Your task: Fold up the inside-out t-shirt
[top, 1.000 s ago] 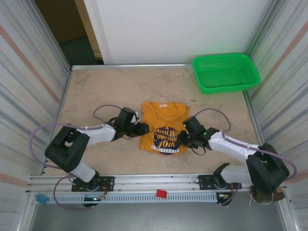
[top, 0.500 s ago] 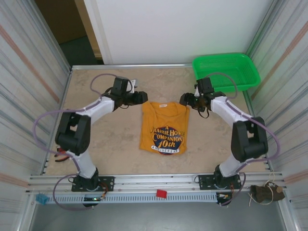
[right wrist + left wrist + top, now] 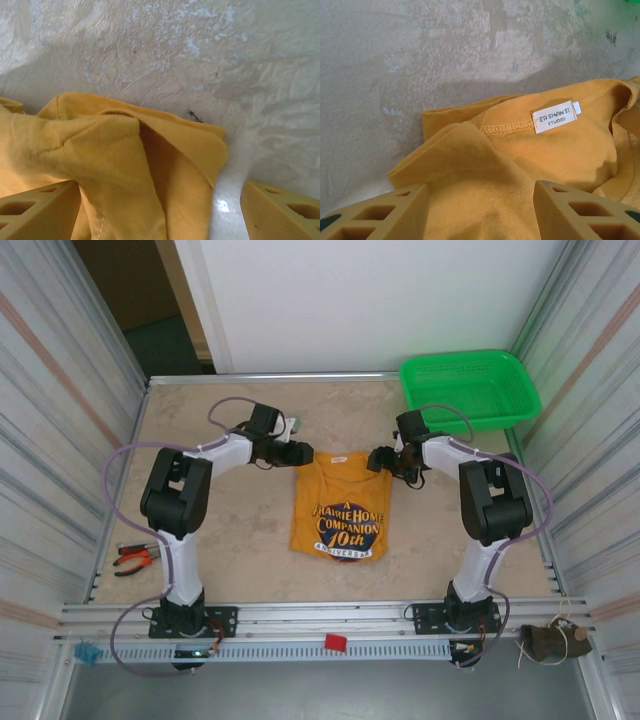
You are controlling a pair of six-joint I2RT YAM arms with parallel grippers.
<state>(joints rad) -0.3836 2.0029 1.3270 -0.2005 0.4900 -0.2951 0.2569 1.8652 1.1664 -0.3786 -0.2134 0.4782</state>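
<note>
The beige stone-patterned table (image 3: 220,530) carries everything. At its middle lies the t-shirt (image 3: 340,505), mustard-orange, lying as a narrow oblong with the collar toward the far edge and the dark-and-white lettered print (image 3: 345,525) facing up near the hem. A green plastic basket (image 3: 470,388) sits at the far right corner, well apart from the shirt.

The left gripper (image 3: 300,453) rests at the shirt's far left corner. In the left wrist view its tan fingers (image 3: 375,215) stand apart, with a raised fold of the shirt (image 3: 520,165) lying loose between them, not pinched. The right gripper (image 3: 377,458) rests at the far right corner. In the right wrist view its fingers (image 3: 35,210) are spread wide, and the rumpled shoulder of the shirt (image 3: 100,160) reaches partway into the gap, with bare table beside the other finger.

A pair of red-handled pliers (image 3: 135,558) lies near the table's left edge, beside the left arm. Smallest is the white tag (image 3: 555,116) sewn just under the collar seam, its lettering legible in the left wrist view.
</note>
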